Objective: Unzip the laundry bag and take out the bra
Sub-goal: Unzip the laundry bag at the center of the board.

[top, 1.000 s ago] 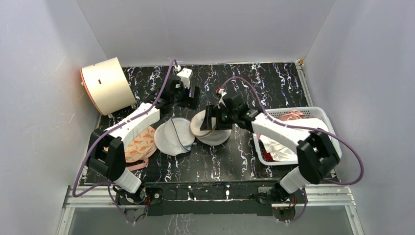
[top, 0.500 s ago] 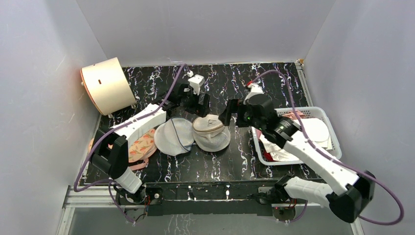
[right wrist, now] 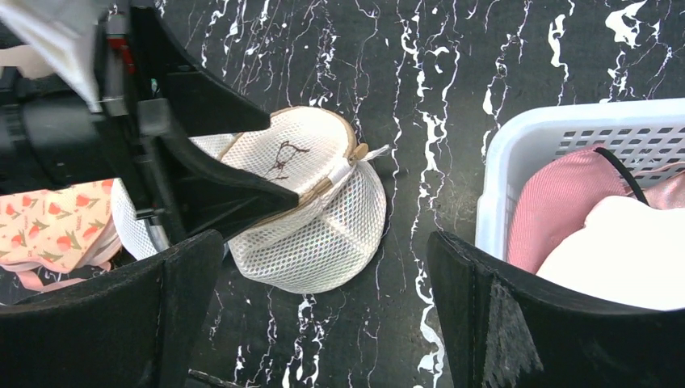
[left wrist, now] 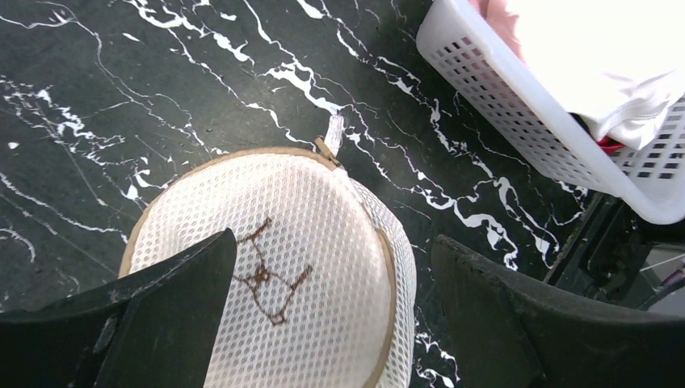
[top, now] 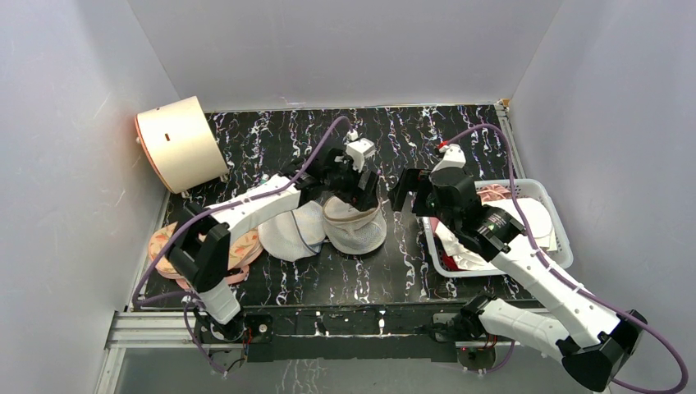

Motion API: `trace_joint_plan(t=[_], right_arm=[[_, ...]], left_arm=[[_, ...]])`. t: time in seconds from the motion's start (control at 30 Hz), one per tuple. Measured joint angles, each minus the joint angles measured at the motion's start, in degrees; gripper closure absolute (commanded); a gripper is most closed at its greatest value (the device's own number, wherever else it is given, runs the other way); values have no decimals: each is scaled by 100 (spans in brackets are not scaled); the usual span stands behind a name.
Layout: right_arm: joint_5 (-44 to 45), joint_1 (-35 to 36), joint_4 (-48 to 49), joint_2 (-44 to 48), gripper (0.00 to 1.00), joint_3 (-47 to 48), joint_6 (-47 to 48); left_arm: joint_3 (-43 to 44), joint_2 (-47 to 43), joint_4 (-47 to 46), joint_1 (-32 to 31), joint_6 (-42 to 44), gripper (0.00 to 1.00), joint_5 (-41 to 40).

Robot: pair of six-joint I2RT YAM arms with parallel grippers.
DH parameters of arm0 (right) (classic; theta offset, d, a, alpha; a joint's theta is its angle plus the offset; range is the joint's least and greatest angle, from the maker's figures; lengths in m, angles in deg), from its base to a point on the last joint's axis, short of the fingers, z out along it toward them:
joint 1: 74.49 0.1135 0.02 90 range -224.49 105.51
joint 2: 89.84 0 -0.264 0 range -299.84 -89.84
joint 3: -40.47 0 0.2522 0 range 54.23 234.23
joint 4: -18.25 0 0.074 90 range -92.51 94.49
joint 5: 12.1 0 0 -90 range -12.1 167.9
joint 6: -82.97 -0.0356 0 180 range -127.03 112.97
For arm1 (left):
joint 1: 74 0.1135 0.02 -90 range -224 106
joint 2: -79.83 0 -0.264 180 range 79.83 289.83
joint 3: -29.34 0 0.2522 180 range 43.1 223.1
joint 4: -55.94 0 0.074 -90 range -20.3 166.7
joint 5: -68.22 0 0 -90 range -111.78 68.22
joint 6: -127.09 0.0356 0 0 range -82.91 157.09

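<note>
The laundry bag (top: 354, 228) is a round cream mesh drum with a small dark line drawing on its flat face, lying mid-table. Its white zipper tab (left wrist: 334, 129) sticks out at the rim, also visible in the right wrist view as the zipper tab (right wrist: 365, 153). My left gripper (top: 354, 189) hovers just above the bag (left wrist: 315, 242), open, its fingers either side of the flat face without touching. My right gripper (top: 410, 194) stands open to the bag's right, with the bag (right wrist: 315, 226) below and ahead of it. The bra is hidden; nothing of it shows through the mesh.
A white dome mesh bag (top: 291, 231) lies against the laundry bag's left side, with a peach printed bra (top: 238, 246) further left. A white slatted basket (top: 502, 183) of clothes stands on the right. A cream cylinder (top: 176, 144) sits at the back left.
The right gripper let go of the laundry bag and pulled back to the right. The left gripper swung right and now hangs over the bag, which has settled on the table.
</note>
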Motion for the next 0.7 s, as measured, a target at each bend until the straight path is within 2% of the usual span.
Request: trace_joint_plan(t=[0.13, 0.3, 0.7], right_arm=[[17, 0, -52, -24, 2, -4, 2], [39, 0, -61, -7, 2, -46, -2], [33, 0, -90, -20, 2, -74, -4]], left_arm=[[295, 505, 175, -74, -55, 18, -179], [485, 964, 393, -74, -157, 11, -221], [975, 1327, 643, -240, -238, 8, -393]])
